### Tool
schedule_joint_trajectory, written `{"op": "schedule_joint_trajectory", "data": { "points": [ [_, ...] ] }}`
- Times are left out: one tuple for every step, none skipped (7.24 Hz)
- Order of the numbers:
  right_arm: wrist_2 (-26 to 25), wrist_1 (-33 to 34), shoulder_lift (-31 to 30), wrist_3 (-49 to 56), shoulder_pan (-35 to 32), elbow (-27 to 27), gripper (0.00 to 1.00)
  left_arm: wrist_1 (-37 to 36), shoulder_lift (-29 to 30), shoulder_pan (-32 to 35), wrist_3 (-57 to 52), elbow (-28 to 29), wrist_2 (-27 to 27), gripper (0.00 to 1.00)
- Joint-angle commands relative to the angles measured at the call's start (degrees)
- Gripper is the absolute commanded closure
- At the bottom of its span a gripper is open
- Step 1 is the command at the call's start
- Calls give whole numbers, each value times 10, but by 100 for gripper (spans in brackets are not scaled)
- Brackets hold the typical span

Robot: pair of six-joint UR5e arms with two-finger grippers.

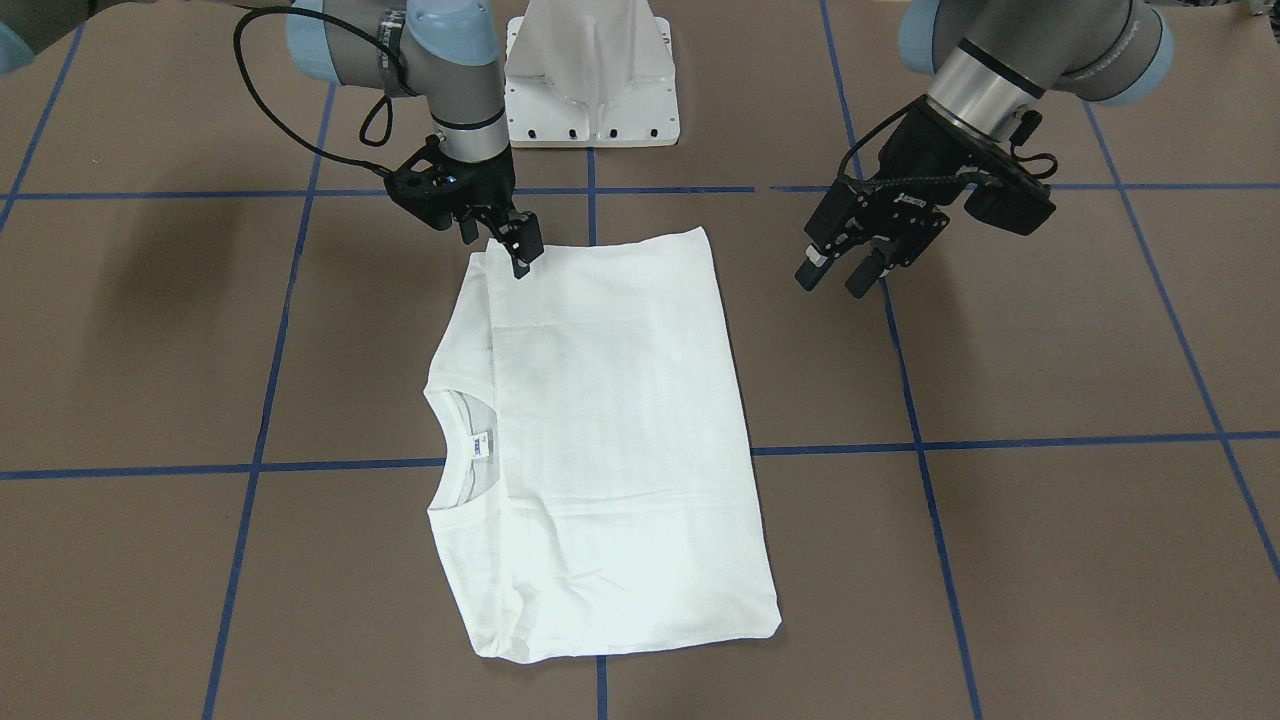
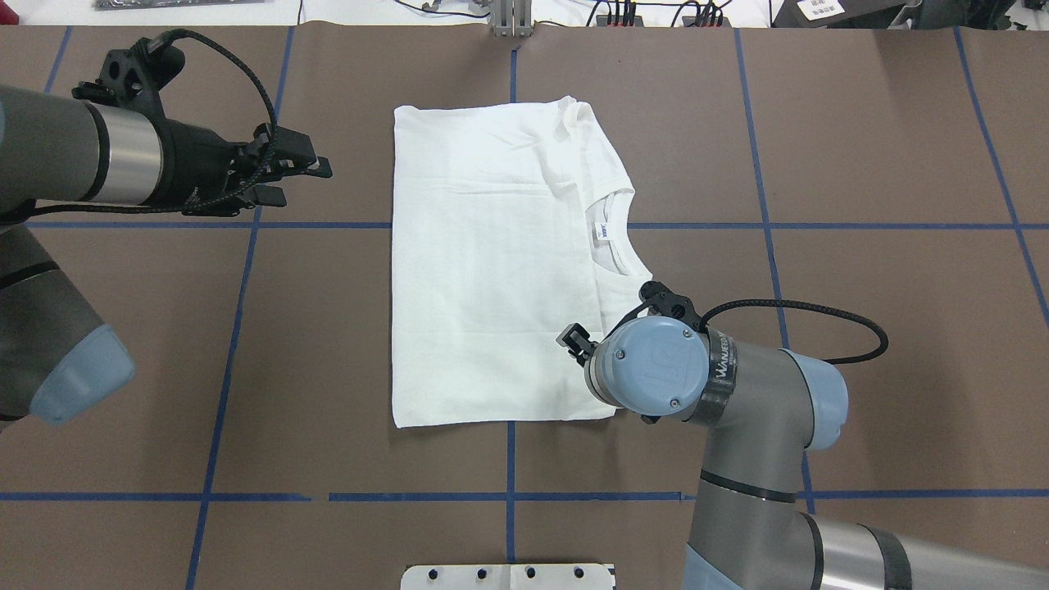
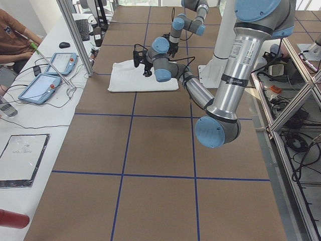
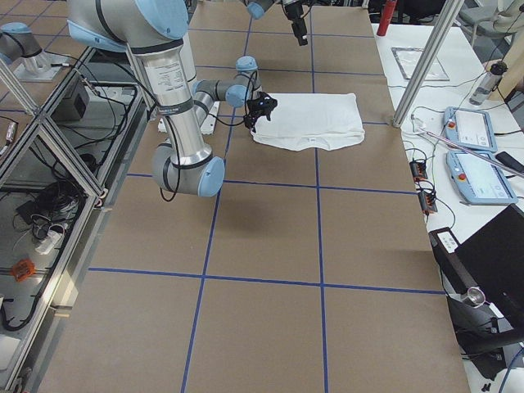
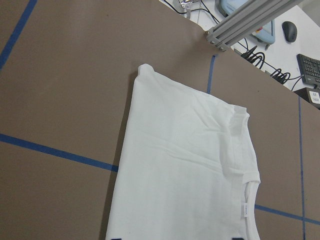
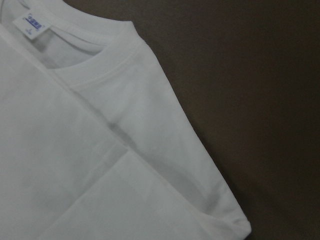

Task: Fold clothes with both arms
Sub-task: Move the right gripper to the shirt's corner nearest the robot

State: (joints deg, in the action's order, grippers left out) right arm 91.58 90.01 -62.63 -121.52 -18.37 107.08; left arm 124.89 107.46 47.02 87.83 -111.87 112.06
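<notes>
The white T-shirt (image 1: pixel 600 420) lies folded into a flat rectangle on the brown table, also in the overhead view (image 2: pixel 483 270). Its ribbed collar and small neck label (image 2: pixel 601 233) show at one side; blue printed text shows on the label. My right gripper (image 1: pixel 497 240) is open and empty, just above the shirt's corner nearest the robot, and its wrist view shows the collar, neck label and shoulder (image 6: pixel 150 130). My left gripper (image 1: pixel 833 280) is open and empty, above bare table beside the shirt's other side, and also shows in the overhead view (image 2: pixel 303 182).
The white pedestal base (image 1: pixel 590 80) stands at the robot's edge of the table. Blue tape lines (image 1: pixel 1000 442) cross the brown surface. Past the table's far edge are an aluminium post (image 4: pixel 426 65) and tablets (image 4: pixel 475 131).
</notes>
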Motion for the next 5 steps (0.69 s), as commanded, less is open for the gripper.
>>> {"op": "schedule_joint_trajectory", "data": {
  "points": [
    [-5,0,-26,-25,26,-1,6,-1,0,-1,1,-3,0,21],
    [-5,0,-25,-24,27,-1,8,0,0,-1,1,-3,0,21],
    [-4,0,-24,-21,27,-2,15,0,0,-1,1,-3,0,21],
    [-4,0,-21,-18,26,-1,25,0,-1,-2,1,-4,0,21],
    [-3,0,-21,-15,20,-3,27,0,-1,-2,1,-3,-1,21]
  ]
}}
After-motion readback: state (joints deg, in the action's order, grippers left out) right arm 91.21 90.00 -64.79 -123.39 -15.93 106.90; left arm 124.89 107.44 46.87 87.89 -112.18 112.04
